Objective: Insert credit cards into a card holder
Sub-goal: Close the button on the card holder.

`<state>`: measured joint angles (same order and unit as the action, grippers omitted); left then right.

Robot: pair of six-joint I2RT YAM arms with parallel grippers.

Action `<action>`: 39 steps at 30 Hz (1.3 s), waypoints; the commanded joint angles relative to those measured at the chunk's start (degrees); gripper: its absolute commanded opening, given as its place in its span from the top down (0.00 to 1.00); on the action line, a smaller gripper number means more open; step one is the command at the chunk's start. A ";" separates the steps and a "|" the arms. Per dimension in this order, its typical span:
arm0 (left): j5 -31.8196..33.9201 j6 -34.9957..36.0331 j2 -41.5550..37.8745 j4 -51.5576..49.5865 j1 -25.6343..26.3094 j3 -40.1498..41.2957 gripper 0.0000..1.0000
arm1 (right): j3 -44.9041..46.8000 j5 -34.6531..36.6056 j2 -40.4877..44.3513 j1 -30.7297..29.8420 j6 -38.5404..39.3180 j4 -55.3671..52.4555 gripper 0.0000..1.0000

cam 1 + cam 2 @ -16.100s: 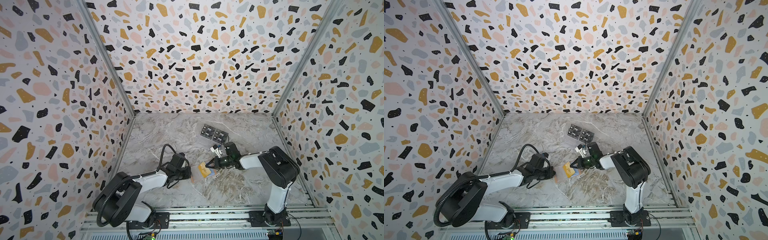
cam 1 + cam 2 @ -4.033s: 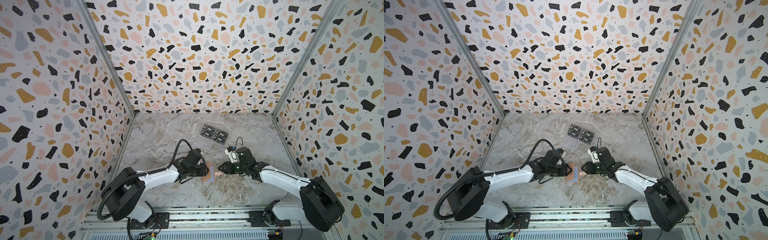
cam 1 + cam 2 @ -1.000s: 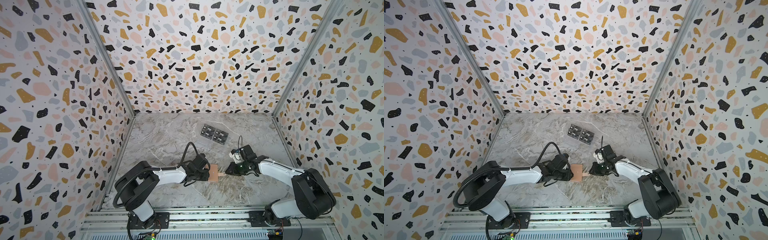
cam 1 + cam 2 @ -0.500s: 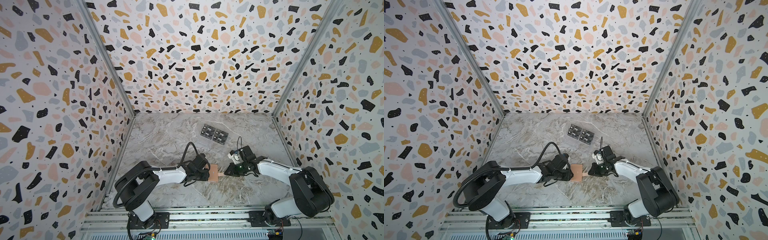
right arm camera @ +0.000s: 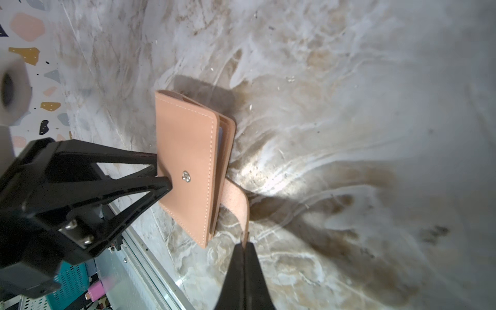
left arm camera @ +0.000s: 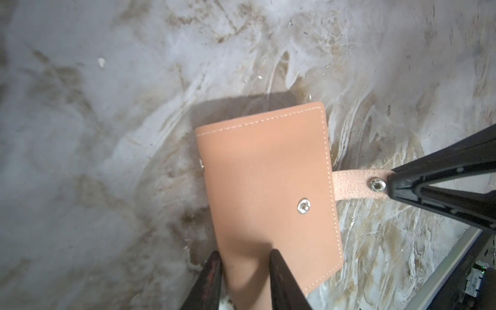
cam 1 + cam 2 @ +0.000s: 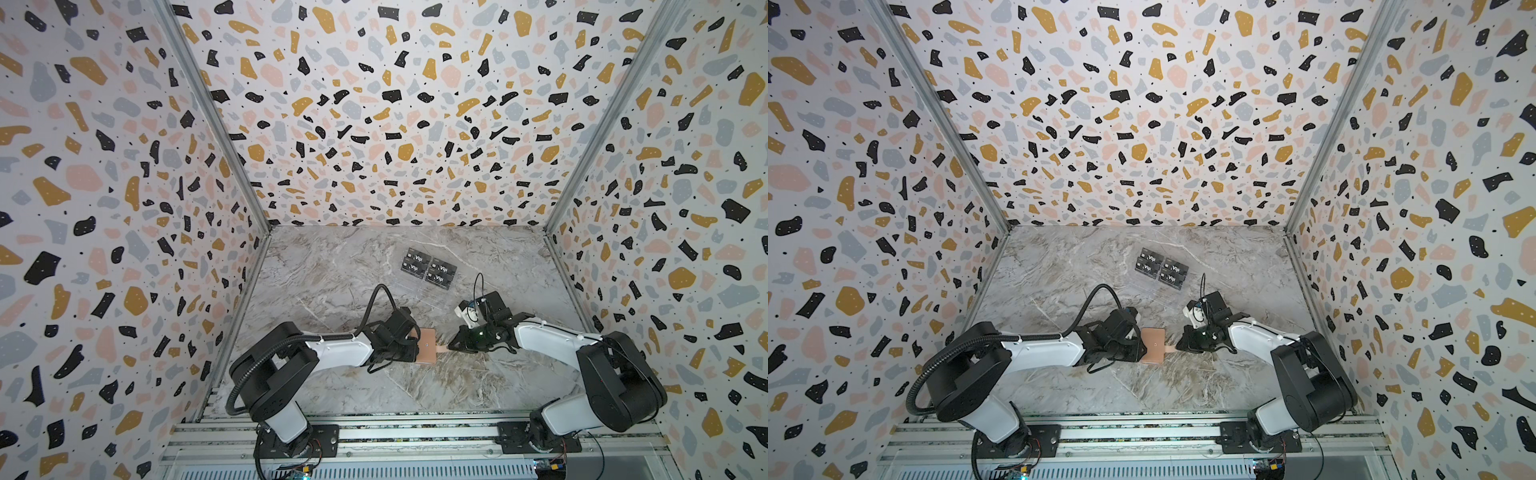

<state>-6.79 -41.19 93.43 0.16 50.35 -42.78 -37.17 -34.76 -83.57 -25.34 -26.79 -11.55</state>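
Marble tabletop (image 7: pixel 332 282), card holder (image 7: pixel 428 345), black cards (image 7: pixel 429 268) with "Vip"

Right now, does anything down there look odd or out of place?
Only the pink card holder: it is closed, but its strap sticks out unsnapped, pinched by the right claw, while the left claw is part open at the opposite edge.

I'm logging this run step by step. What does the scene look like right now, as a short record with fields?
wallet: pink, closed, between the two grippers
strap: unfastened, sticking out sideways from the wallet
left gripper: part open at one edge of the wallet
right gripper: shut on the end of the strap
black cards: four, marked Vip, farther back on the table, clear of both grippers
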 commanded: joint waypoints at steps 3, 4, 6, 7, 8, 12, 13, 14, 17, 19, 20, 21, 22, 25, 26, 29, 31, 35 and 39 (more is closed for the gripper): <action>1.51 -1.06 1.08 -4.19 0.42 3.62 0.68 | 0.03 -6.57 2.11 -0.01 1.25 4.40 1.00; 1.51 -1.38 1.02 -3.73 0.43 3.96 0.68 | 0.15 -8.05 2.04 0.01 0.96 5.63 1.00; 1.68 -1.65 0.88 -3.34 0.38 4.12 0.68 | 0.08 -10.34 1.17 -0.16 0.21 7.71 1.00; 1.67 -1.57 0.89 -3.33 0.41 4.17 0.68 | -0.29 -11.06 0.55 -0.46 0.07 8.52 1.00; 1.69 -1.51 0.88 -3.40 0.40 4.06 0.68 | -0.73 -11.22 -0.08 -0.81 0.06 8.71 1.00; 1.74 -1.17 0.65 -3.57 0.43 3.80 0.68 | -3.41 -11.00 -2.86 -2.62 0.59 8.51 1.00; 1.78 -1.15 0.62 -3.61 0.37 3.85 0.68 | -4.16 -10.84 -3.61 -3.20 0.78 8.19 1.00; 1.78 -1.10 0.62 -3.60 0.41 3.84 0.68 | -4.83 -10.51 -4.18 -3.58 1.08 7.87 1.00; 1.73 -1.37 0.57 -3.27 0.41 4.06 0.68 | -7.47 -9.31 -6.24 -4.91 2.47 5.49 1.00; 1.52 -1.65 0.44 -2.59 0.51 4.40 0.68 | -8.51 -8.49 -7.27 -5.31 2.67 4.88 1.00; 1.42 -1.67 0.43 -2.35 0.53 4.47 0.68 | -8.66 -7.93 -7.46 -5.38 2.48 4.85 1.00; 1.35 -1.72 0.35 -2.24 0.45 4.51 0.68 | -8.99 -7.16 -7.82 -5.33 2.46 4.61 1.00; 1.31 -1.82 0.37 -2.11 0.51 4.56 0.68 | -9.61 -5.87 -8.38 -5.49 2.91 3.57 1.00; 1.45 -1.80 0.31 -1.93 0.54 4.72 0.68 | -11.80 -2.69 -10.22 -6.07 4.62 0.15 1.00; 1.40 -1.82 0.35 -1.85 0.46 4.70 0.68 | -12.48 -1.44 -10.67 -6.41 5.02 -0.95 1.00; 1.43 -1.81 0.44 -1.92 0.53 4.73 0.68 | -14.35 1.33 -11.63 -7.33 6.39 -3.73 1.00; 1.43 -1.84 0.53 -1.84 0.49 4.68 0.68 | -14.80 0.94 -12.20 -7.42 6.52 -4.04 1.00; 1.42 -1.61 0.53 -1.93 0.54 4.67 0.68 | -16.51 2.53 -13.73 -8.58 7.55 -6.38 1.00; 1.45 -1.71 0.53 -1.88 0.54 4.75 0.68 | -18.50 5.32 -14.56 -9.51 9.23 -10.07 1.00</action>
<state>-6.28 -42.87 92.58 3.81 50.48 -40.49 -53.87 -33.54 -97.69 -34.26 -20.14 -16.97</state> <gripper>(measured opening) 0.317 0.042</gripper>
